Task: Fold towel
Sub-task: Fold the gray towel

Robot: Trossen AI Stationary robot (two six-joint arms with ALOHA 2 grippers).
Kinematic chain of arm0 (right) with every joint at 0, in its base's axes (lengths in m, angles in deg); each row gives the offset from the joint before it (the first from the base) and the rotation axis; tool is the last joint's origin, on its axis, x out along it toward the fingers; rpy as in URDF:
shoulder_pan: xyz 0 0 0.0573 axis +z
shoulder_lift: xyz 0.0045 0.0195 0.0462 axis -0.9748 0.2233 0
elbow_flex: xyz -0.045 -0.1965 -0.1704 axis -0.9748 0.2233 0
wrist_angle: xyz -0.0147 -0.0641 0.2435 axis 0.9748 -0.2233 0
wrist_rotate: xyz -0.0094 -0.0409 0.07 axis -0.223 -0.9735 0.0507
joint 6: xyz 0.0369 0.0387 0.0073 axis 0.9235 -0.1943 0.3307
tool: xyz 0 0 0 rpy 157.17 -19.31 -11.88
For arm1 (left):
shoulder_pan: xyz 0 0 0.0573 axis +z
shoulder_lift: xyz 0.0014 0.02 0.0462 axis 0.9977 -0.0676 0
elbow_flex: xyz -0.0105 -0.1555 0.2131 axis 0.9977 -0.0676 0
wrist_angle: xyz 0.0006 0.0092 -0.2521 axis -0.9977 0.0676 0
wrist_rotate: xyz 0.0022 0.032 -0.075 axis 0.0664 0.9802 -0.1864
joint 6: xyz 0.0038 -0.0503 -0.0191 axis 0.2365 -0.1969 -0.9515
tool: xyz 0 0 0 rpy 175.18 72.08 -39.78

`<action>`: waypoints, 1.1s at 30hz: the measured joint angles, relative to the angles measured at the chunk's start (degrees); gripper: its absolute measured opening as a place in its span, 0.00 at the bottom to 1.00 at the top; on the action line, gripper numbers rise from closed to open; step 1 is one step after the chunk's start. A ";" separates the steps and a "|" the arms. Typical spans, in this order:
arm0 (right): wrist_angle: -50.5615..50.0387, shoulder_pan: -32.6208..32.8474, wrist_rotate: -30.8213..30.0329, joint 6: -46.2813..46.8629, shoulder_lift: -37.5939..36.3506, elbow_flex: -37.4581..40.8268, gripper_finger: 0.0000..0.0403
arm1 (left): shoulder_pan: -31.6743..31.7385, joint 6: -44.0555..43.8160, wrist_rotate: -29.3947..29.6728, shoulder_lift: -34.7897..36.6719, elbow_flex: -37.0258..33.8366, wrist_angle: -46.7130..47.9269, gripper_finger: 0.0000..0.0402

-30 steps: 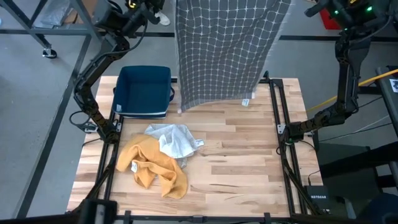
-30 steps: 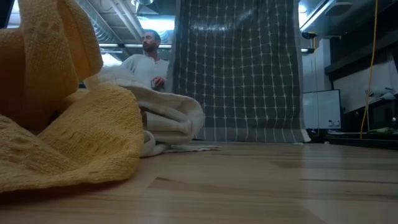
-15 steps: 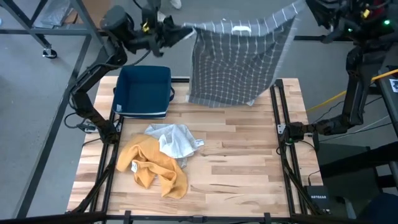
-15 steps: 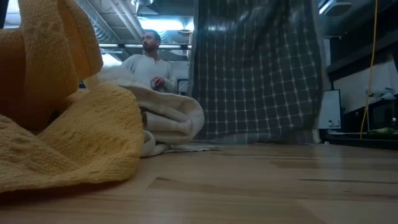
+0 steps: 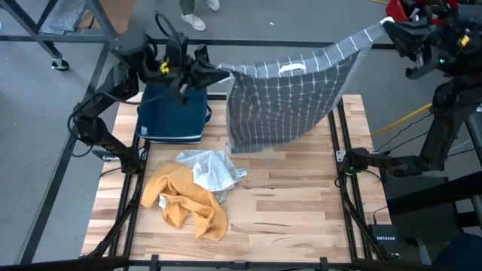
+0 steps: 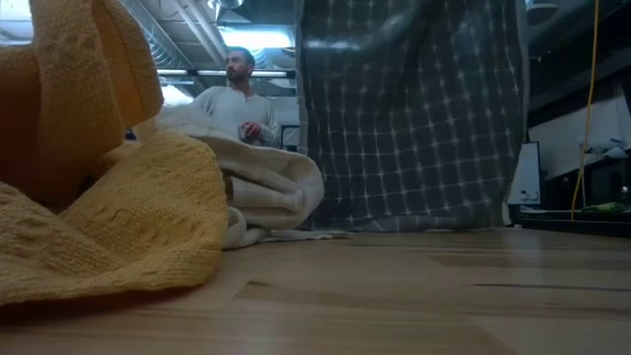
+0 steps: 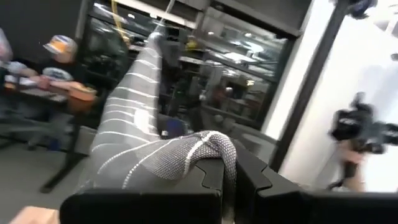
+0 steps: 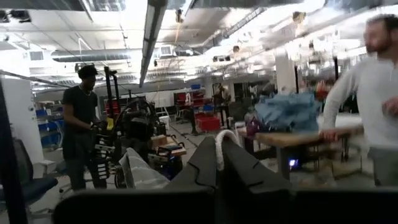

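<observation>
The dark grey towel with a white grid [image 5: 282, 102] hangs stretched across the upper middle of the frame, its lower edge over the far side of the wooden worktop [image 5: 286, 203]. The left gripper [image 5: 218, 73] and the right gripper [image 5: 385, 26] each hold a top corner, jaws clamped on cloth.

Both arms are raised high at the top of the high view: the left pincer [image 5: 218, 73] at upper left, the right pincer [image 5: 385, 26] at upper right, each with fingers clamped together on a corner of the checked towel [image 5: 282, 98]
</observation>
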 joint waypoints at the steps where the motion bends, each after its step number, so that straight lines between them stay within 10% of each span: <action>1: 0.86 0.00 -0.39 -0.17 -0.09 0.00 0.02 | -0.21 1.31 2.15 0.09 -0.05 -0.08 0.00; 15: 13.95 0.02 -8.05 3.90 12.42 0.06 0.02 | 8.71 11.64 19.52 -0.11 -0.10 -14.98 0.00; 21: 35.16 -0.18 -9.41 18.82 19.32 -0.06 0.02 | 17.16 7.75 19.53 0.05 -0.03 -20.61 0.00; 33: 34.41 -2.64 -0.50 16.90 20.87 -8.26 0.02 | 22.92 0.66 7.17 -2.50 -0.10 -20.06 0.00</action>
